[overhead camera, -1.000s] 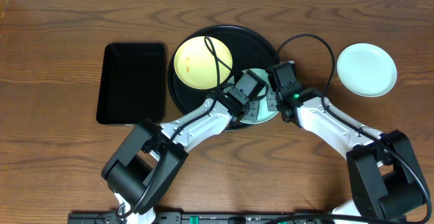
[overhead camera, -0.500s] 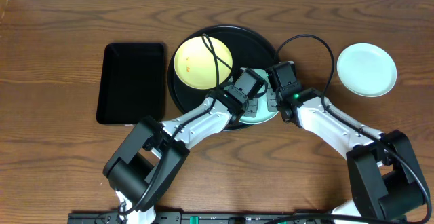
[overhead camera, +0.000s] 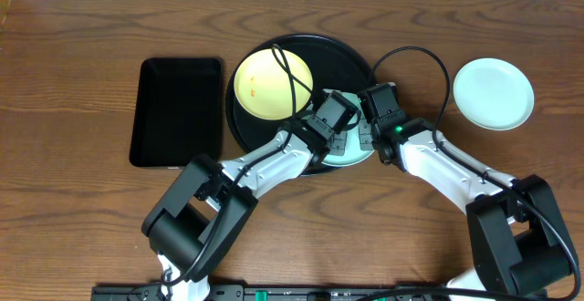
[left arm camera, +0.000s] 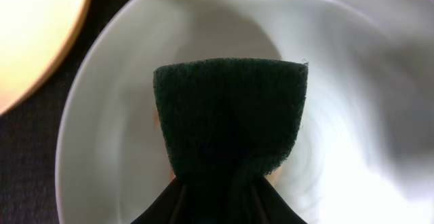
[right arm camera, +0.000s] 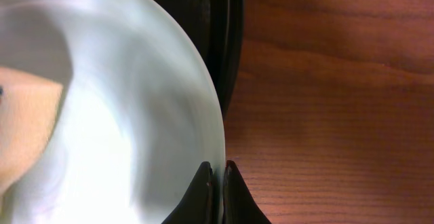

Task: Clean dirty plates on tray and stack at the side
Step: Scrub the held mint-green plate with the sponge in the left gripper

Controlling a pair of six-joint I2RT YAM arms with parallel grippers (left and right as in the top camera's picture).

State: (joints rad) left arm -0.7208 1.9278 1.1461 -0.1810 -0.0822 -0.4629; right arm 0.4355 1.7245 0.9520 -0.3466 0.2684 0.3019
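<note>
Left tool point(left arm camera: 215, 198) is clamped tight on a dark green scouring pad point(left arm camera: 230, 115), fingers nearly together with the pad bunched between them. The pad's flat end sits over the middle of a pale mint-blue round plate point(left arm camera: 102, 136); can't tell if it is pressing or just above. Right tool point(right arm camera: 218, 175) is pinched on the same plate's right-hand rim, fingertips almost closed with the thin edge between them. That plate lies in the near right part of the large round black tray point(right arm camera: 218, 34), with its rim right at the tray's raised edge and the brown wooden surface point(right arm camera: 339, 115) just beyond. Overhead, both arms meet over this plate and hide most of it. Farther back on the tray's left side is a pale yellow round plate point(overhead camera: 257, 89) with tiny orange specks and a black cable point(overhead camera: 290, 73) looping over it. A second pale mint-blue round plate point(overhead camera: 493, 93) lies off the tray on the surface, to the right. A black rectangular tray point(overhead camera: 177, 111) is left of the round tray, close but apart.
</note>
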